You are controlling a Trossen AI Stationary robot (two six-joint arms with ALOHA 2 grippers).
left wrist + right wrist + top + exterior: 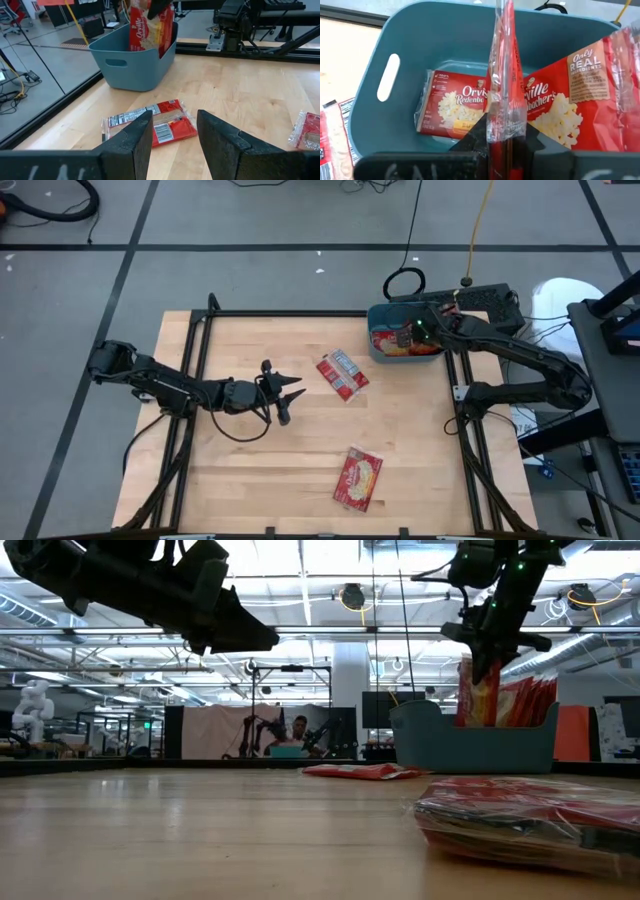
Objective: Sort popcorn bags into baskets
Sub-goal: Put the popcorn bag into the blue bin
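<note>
Overhead, your right gripper was poised above the teal bin at the table's far right corner, its fingers clamped on a popcorn bag held edge-on. The held bag hung vertically, long axis running straight down from the fingers toward the bin floor, its thin edge facing the wrist camera. Inside the bin one bag lay flat on the floor, picture face up, and another leaned against the wall, also showing its picture.

Your left gripper hovered above the table left of centre, fingers apart and holding nothing. It faced a label-side-up bag lying on the wood just in front of the bin; in the high view this bag had its long axis running diagonally, from upper left to lower right. A second loose bag lay picture side up nearer the front edge, well apart from the first, its long axis tilted slightly off the table's depth.

Risks, as judged from this moment:
- Released while upright, the held bag could have wedged on end against the leaning bag instead of lying flat, crowding the bin.
- If you had lowered off-centre, the bag's bottom edge might have caught the bin rim and tipped outward onto the table.
- The flat, slick wrapper of the diagonal bag offered your left fingers little edge, so a closure across its long axis could have slid it rather than lifted it.
</note>
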